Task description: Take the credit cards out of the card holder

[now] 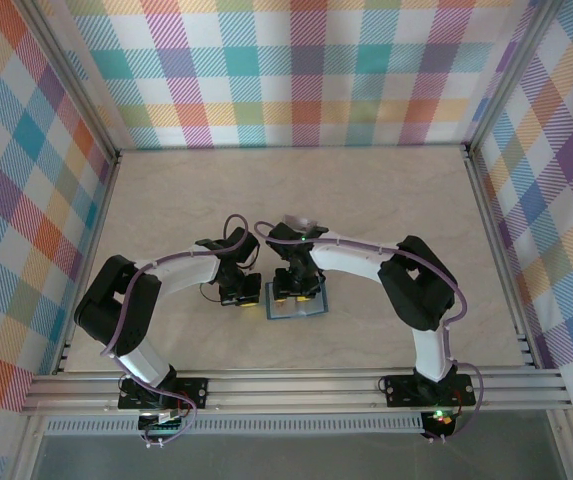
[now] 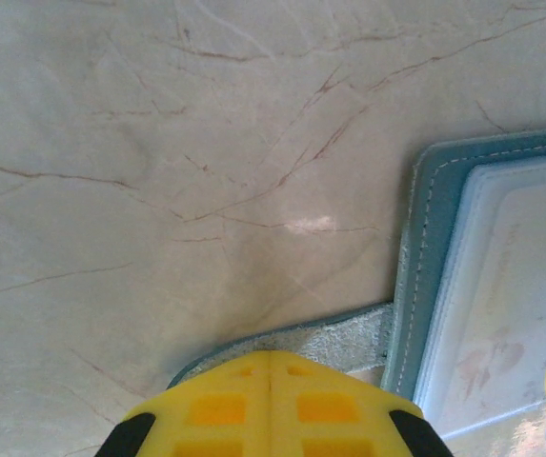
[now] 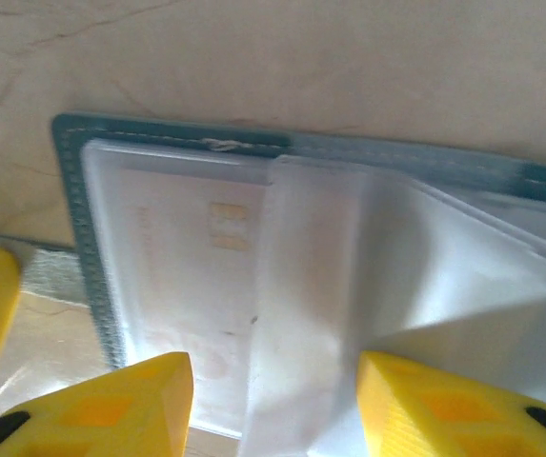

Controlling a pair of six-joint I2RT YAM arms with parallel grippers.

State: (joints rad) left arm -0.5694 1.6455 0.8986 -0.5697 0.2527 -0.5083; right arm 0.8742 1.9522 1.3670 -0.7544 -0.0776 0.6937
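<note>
From above, the holder (image 1: pixel 303 313) lies open and flat on the table (image 1: pixel 386 200), just in front of the two arm tips. The left gripper (image 1: pixel 238 295) is at the holder's left edge and the right gripper (image 1: pixel 296 290) is over its middle. In the left wrist view, the left gripper (image 2: pixel 271 367) is closed, its yellow fingers pressed together with no gap. Their tips are over a grey tab (image 2: pixel 344 341) that sticks out from the holder's (image 2: pixel 423 276) teal stitched edge. The pale inner pocket lies to the right of that edge. In the right wrist view, the right gripper (image 3: pixel 274 371) stands with its fingers well apart above the holder's (image 3: pixel 68 190) inside. A pale see-through sheet (image 3: pixel 320 248) rises in a fold between them. It is close to the right finger, and a gap shows at the left one, so nothing is clamped. A pale face with a small orange square shows through the clear pocket to the left of the sheet.
</note>
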